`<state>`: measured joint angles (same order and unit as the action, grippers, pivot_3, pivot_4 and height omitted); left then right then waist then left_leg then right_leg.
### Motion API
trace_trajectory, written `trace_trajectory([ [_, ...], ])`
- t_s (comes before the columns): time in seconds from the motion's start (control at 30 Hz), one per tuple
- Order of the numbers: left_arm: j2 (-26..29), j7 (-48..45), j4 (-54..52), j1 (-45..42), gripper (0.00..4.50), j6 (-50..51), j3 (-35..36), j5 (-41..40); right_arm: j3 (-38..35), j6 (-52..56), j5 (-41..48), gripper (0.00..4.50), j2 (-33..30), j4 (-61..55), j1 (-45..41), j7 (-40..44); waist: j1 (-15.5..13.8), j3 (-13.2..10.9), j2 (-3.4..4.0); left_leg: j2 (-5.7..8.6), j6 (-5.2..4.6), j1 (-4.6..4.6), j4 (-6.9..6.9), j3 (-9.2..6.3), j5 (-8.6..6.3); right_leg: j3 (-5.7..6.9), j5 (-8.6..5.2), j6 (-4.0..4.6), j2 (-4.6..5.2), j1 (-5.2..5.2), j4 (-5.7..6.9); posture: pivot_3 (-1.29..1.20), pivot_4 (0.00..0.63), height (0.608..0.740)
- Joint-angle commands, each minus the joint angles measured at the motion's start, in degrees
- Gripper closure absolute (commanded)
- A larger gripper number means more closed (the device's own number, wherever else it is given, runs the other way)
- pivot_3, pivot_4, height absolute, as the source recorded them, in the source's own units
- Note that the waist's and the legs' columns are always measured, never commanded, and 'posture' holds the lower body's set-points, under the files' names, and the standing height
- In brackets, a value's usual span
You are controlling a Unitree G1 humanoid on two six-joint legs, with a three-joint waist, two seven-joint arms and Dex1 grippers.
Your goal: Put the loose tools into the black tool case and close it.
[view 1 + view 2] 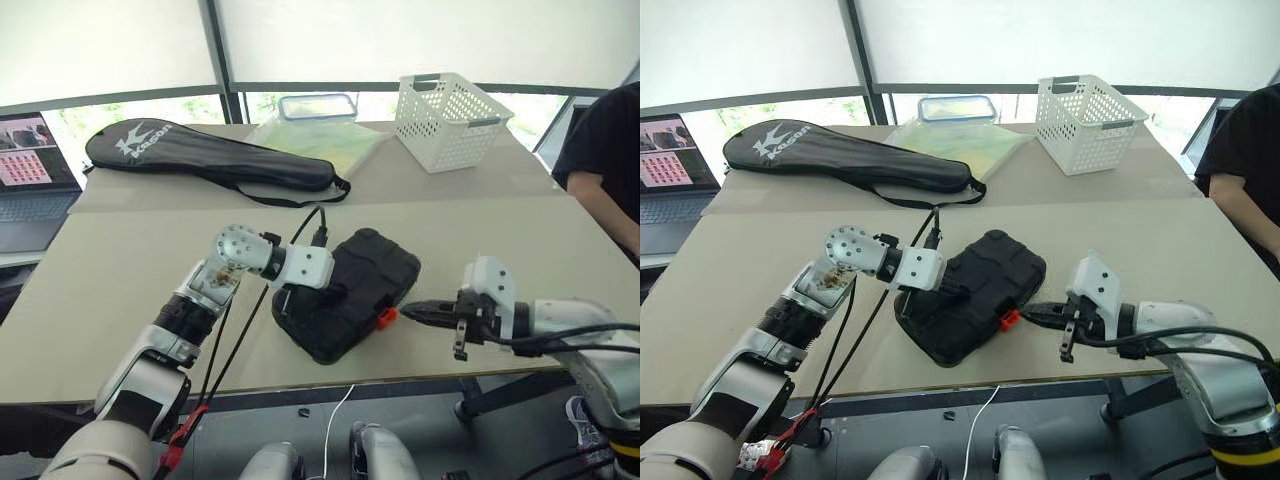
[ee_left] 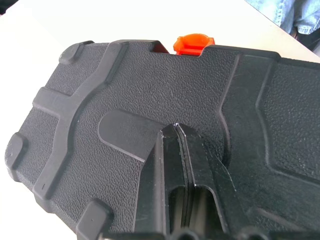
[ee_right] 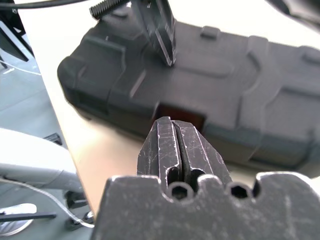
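Observation:
The black tool case [image 1: 355, 285] lies closed near the table's front edge, its orange latch [image 1: 386, 317] on the side facing my right arm. My left gripper [image 1: 335, 296] is shut, its tips pressing down on the lid [image 2: 150, 90]. My right gripper [image 1: 410, 312] is shut and empty, its tips just right of the latch [image 3: 181, 111], pointing at it. The loose tools are out of view.
A long black racket bag [image 1: 205, 155] lies at the back left, a white basket [image 1: 450, 120] at the back right, a lidded clear container [image 1: 318, 106] between them. A laptop [image 1: 30, 175] sits at far left. A person in black [image 1: 605, 160] stands at the right edge.

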<state>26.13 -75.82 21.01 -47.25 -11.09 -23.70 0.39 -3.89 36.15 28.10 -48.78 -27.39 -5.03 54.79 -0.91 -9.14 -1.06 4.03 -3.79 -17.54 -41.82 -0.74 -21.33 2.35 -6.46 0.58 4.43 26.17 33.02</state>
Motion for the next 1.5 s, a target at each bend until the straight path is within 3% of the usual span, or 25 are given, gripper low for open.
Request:
trace_trajectory([
  [0.03,0.14,-0.09,2.95,0.98,4.47,1.68,-2.30,3.36,1.62,-1.28,-2.93,4.50,-0.76,0.31,2.67,-1.02,0.02,0.00,0.00,0.00,0.00,0.00,0.00,0.02,0.00,-0.01,0.00,0.00,0.01,0.00,0.00,0.00,0.150,0.740],
  [0.27,-0.85,0.10,4.05,-0.09,4.47,1.18,-2.61,3.81,6.35,-3.24,-7.11,4.50,4.12,4.18,-0.01,-4.72,-0.19,0.00,0.00,0.02,-0.01,0.00,-0.01,0.02,-0.01,-0.01,-0.19,-0.31,0.01,-0.01,0.00,0.00,0.150,0.740],
  [0.63,-2.47,0.01,4.48,-0.92,4.47,1.39,-2.97,3.95,11.01,-4.01,-10.80,4.50,9.87,10.00,-8.43,-6.32,-0.52,0.00,0.00,0.04,-0.02,-0.03,-0.01,0.02,-0.01,0.01,-0.02,-0.04,-0.02,0.02,-0.01,0.00,0.150,0.740],
  [1.03,-2.87,-0.26,5.09,0.03,4.47,0.01,-3.58,5.26,7.00,-2.26,-8.27,4.50,8.31,3.24,-10.83,-6.25,0.11,0.00,0.00,0.03,-0.01,-0.08,0.01,0.02,0.00,0.00,-0.03,-0.05,-0.02,0.09,-0.01,0.00,0.150,0.740],
  [1.5,-2.40,0.14,5.65,0.71,4.47,-0.79,-3.85,6.01,8.97,-3.06,-9.48,4.50,9.59,4.93,-13.20,-5.97,0.75,0.00,0.00,-0.01,0.00,-0.04,0.07,0.02,0.00,-0.04,-0.03,-0.05,-0.03,0.11,-0.03,0.00,0.150,0.740],
])
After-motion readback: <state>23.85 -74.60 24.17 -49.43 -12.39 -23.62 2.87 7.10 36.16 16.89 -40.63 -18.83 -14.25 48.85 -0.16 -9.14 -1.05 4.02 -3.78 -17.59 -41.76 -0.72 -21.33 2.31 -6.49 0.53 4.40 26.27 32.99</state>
